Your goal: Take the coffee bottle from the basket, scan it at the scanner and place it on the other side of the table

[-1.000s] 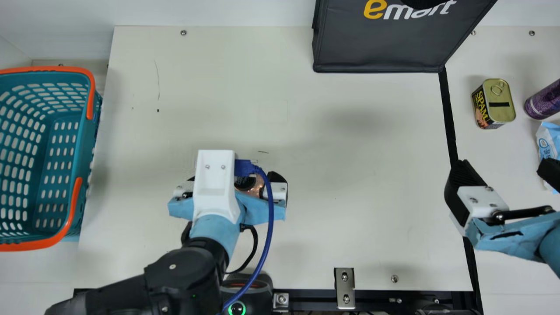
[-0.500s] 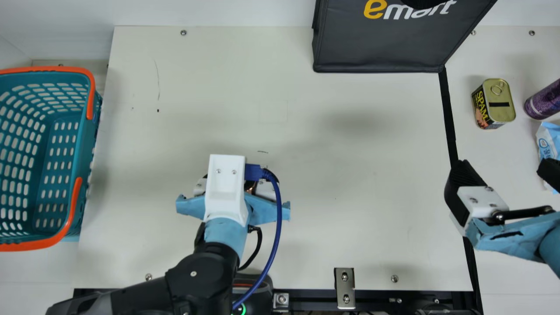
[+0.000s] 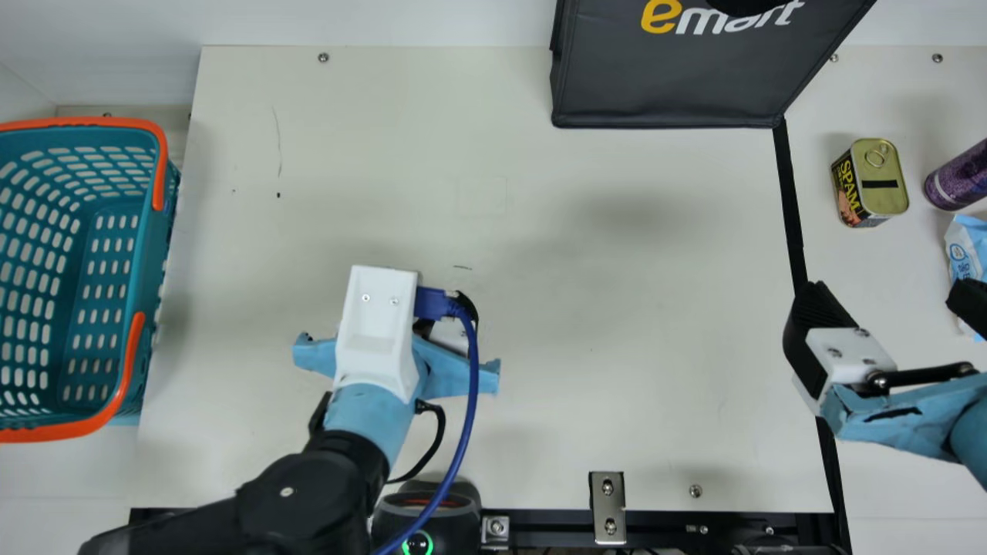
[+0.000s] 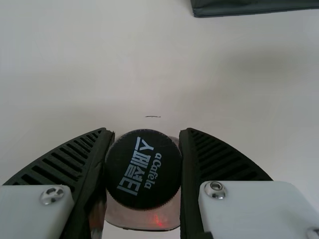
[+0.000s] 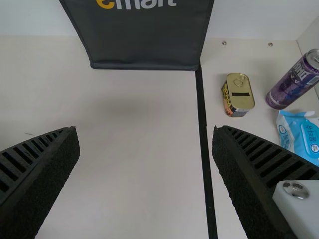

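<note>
Black-capped coffee bottle (image 4: 143, 169), clamped in left jaws, is still near the scanner (image 3: 456, 526); scanning probably underway. Right jaws: apart.

basket (image 3: 146, 239), black bag (image 3: 671, 85), scanner (image 3: 405, 518): cut off | coffee bottle (image 4: 143, 174): body mostly hidden

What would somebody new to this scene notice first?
Probably the teal basket with its bright orange handles, at the left edge of the main view. Next might come the big dark bag at the top, right of the middle. In the left wrist view, the left hand grips the coffee bottle, its black cap facing the camera.
</note>
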Tool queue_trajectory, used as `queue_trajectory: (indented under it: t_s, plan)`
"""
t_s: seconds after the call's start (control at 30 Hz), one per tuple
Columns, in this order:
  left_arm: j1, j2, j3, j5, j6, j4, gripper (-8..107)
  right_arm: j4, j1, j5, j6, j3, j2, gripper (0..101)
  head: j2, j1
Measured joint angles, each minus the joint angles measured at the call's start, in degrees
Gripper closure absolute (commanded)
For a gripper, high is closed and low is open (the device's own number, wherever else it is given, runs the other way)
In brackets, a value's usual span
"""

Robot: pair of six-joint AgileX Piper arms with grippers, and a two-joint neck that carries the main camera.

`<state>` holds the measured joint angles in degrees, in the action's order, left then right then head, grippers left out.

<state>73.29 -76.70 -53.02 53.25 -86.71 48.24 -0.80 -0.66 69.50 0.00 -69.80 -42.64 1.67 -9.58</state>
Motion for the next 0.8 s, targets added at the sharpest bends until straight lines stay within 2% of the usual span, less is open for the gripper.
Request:
queue_trajectory:
  t_s: [0.27,0.53,0.8]
  plan:
    - [-3.0,6.7,2.3,-7.2,13.9,-7.2,107,0.0,0.0,0.0,0.0,0.0,0.0,6,0.0,0.0]
    - [-5.8,12.6,4.5,-13.9,31.9,-18.0,107,0.0,0.0,0.0,0.0,0.0,0.0,6,0.0,0.0]
    - [-8.2,16.5,5.0,-15.2,51.5,-29.9,107,0.0,0.0,0.0,0.0,0.0,0.0,6,0.0,0.0]
